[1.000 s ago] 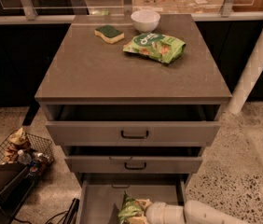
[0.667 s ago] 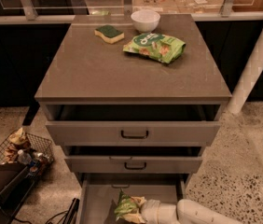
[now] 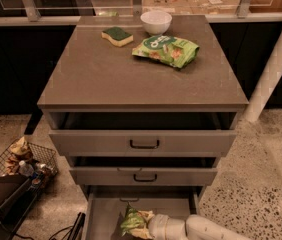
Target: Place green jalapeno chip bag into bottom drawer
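Low inside narrow grey bottom drawer (image 3: pixel 103 214), just above its floor: pale light-green foil chip bag (image 3: pixel 132 223), crumpled. Opening at its right edge: white two-finger gripper (image 3: pixel 148 226), reaching in from right. Judged light, soft, slick; best pinched at a seam or fold. Overhanging behind: middle grey drawer with black handle (image 3: pixel 145 177). Well apart on cabinet top: bright green bag (image 3: pixel 167 49), white bowl (image 3: pixel 156 21), yellow-green sponge (image 3: pixel 117 35).

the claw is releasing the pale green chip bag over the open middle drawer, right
Not the middle drawer. The camera view shows the claw releasing the green jalapeno chip bag over the open bottom drawer, at the picture's lower edge.
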`<state>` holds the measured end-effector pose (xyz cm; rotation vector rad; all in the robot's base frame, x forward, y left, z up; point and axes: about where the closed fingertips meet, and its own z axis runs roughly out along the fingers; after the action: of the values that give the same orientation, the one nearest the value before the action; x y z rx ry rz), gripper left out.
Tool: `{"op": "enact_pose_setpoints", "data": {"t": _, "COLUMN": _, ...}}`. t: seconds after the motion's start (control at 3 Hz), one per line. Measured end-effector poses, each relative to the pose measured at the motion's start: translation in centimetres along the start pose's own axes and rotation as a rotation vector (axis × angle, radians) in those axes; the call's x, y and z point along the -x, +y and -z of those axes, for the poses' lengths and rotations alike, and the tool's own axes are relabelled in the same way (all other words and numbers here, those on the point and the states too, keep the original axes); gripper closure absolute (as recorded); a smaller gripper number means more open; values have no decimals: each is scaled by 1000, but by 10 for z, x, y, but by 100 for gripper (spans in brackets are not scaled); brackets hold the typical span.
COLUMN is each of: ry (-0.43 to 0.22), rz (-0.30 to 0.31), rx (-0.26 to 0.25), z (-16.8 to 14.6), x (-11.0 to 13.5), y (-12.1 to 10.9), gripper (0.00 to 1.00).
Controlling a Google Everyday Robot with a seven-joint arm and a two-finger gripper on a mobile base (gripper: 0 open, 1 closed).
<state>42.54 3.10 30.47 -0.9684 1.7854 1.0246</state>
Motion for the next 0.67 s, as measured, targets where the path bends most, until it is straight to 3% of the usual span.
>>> {"op": "enact_pose_setpoints", "data": {"t": 0.33, "ry": -1, "rz": 0, "rx": 4, "z": -2, "x": 0, "y": 2, "gripper": 54}}
{"op": "enact_pose_setpoints", "data": {"t": 0.67, "ry": -2, "rz": -1, "rx": 7, "z": -3, "x": 1, "y": 3, "gripper": 30}}
